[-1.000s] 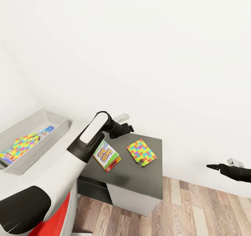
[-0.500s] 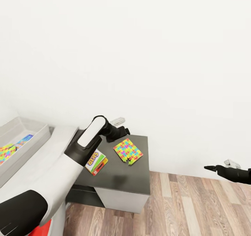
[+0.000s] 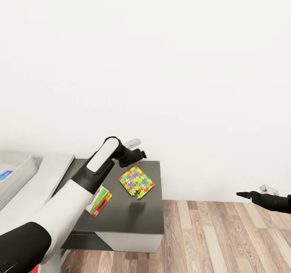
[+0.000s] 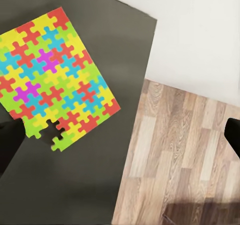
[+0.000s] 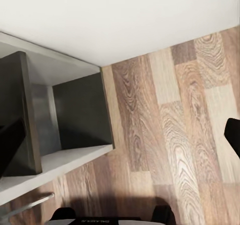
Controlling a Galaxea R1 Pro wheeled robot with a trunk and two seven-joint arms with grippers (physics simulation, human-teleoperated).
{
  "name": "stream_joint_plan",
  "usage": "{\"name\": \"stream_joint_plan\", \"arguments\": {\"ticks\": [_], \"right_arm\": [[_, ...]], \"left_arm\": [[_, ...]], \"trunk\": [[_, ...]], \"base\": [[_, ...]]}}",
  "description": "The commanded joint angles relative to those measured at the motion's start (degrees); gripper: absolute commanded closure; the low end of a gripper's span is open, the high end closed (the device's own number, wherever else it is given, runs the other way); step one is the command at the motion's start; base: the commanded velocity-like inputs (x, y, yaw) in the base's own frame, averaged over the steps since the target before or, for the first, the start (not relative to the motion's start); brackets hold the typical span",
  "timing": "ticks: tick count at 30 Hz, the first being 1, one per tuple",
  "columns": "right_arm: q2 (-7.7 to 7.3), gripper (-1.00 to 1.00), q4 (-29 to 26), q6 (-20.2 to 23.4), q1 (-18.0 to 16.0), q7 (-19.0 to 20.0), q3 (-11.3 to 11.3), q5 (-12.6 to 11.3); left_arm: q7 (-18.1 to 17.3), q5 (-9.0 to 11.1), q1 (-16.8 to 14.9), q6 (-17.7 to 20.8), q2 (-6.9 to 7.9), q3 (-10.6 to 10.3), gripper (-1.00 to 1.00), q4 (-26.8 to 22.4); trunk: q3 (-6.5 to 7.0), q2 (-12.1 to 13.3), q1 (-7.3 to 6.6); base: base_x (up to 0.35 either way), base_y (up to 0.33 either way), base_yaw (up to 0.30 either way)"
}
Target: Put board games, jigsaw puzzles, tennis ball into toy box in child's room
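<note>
Home interior, likely a child's room: plain white wall (image 3: 161, 63), wood-plank floor (image 3: 226, 236), L-shaped table (image 3: 133, 212) with dark top, bright jigsaw puzzle (image 3: 136, 181), board game (image 3: 98, 200) and grey toy box (image 3: 14, 176).

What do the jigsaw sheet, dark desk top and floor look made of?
Jigsaw puzzle: thin matte card or foam, judging by its flat interlocking bright pieces; one piece missing at an edge. Dark table top: smooth matte dark-grey laminate, probably; no grain visible. Floor: wood planks or wood-look laminate, showing grain and seams.
</note>
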Motion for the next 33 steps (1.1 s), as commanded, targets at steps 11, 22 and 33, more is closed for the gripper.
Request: {"name": "stream_joint_plan", "arguments": {"ticks": [11,22,33], "right_arm": [[0.05,-1.0,-0.1,0.3,-0.1,0.4,-0.5,0.6],[0.18,-1.0,-0.1,0.3,-0.1,0.4,-0.5,0.6],[0.97,-1.0,-0.1,0.3,-0.1,0.4,-0.4,0.6]], "left_arm": [[0.2,0.3,0.1,0.1,0.2,-0.1,-1.0,0.2],[0.1,0.3,0.2,0.0,0.26,-0.1,-1.0,0.2],[0.1,0.2,1.5,-0.2,1.46,0.1,-1.0,0.2]], "trunk": [[-0.11,-0.1,0.06],[-0.11,-0.1,0.06],[-0.11,-0.1,0.06]], "base": [[0.105,-0.031,-0.035],[0.018,-0.005,-0.006],[0.003,-0.001,-0.006]]}}
